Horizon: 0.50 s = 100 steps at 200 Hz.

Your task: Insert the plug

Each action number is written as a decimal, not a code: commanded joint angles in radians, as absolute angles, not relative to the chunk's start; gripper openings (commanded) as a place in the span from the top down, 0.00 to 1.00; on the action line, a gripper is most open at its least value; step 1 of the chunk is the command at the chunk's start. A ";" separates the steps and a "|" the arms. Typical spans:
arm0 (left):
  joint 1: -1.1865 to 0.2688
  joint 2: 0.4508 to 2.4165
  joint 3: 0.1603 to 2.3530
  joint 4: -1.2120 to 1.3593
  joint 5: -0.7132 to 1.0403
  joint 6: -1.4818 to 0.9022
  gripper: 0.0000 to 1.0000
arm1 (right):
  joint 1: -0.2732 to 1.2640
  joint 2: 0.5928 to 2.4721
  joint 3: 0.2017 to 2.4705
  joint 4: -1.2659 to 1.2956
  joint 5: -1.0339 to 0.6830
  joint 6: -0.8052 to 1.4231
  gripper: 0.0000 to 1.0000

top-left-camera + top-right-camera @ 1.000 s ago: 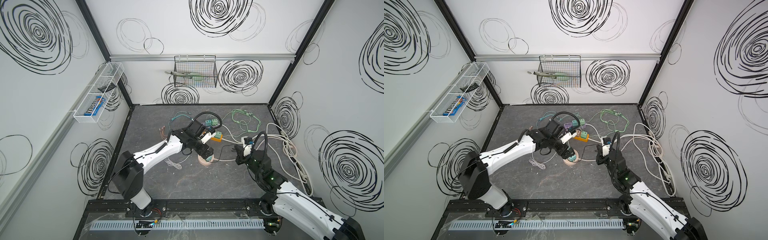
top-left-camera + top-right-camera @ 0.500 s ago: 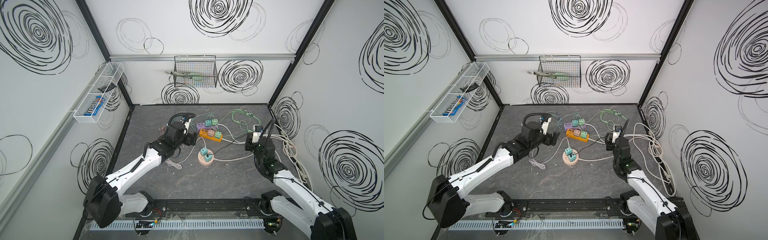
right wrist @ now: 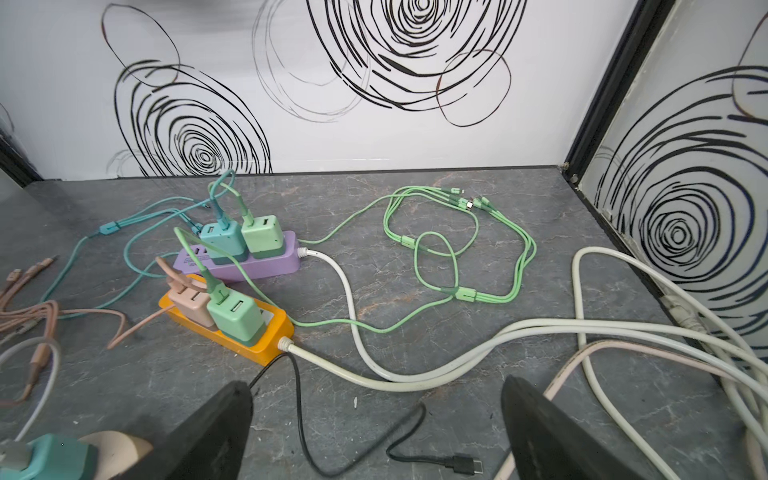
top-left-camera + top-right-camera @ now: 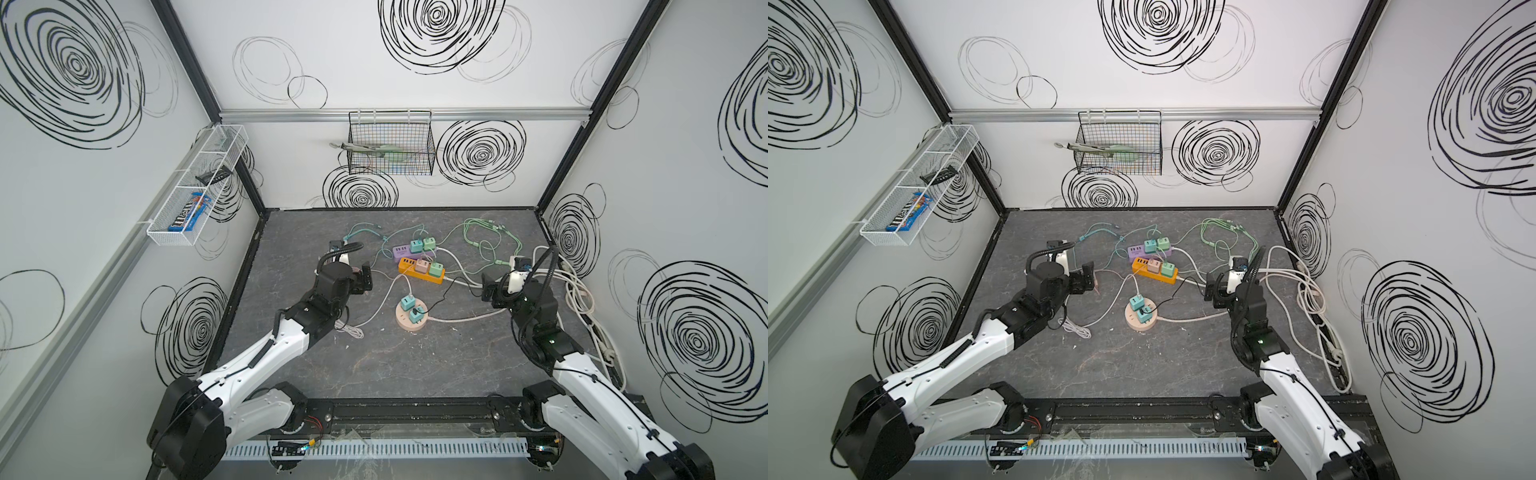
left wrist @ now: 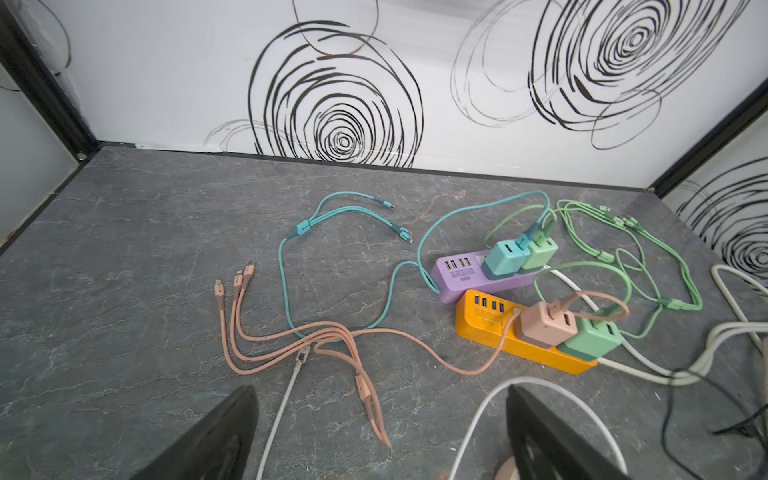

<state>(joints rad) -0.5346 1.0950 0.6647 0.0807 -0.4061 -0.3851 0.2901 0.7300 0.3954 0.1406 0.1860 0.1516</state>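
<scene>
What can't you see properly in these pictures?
Round pink power hub: left wrist view, cut off by the bottom edge.
Greenish things in the black wire basket: both top views, too small and blurred behind the mesh.
Dark object in the white wire shelf: both top views, too small to identify.

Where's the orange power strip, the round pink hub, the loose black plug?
orange power strip (image 5: 482, 321): left wrist view, USB end.
round pink hub (image 4: 409, 326): in a top view, front rim.
loose black plug (image 3: 467, 464): right wrist view, connector body.
</scene>
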 commanded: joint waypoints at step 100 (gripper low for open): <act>-0.397 1.166 0.541 0.644 -0.768 -0.245 0.04 | 0.248 0.774 0.584 -0.167 0.082 0.356 0.03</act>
<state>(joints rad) -0.4408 1.1522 0.5575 0.4950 -0.6601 -0.3267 0.2741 0.7147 0.5682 -0.2047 0.0784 0.3233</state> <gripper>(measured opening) 0.962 0.975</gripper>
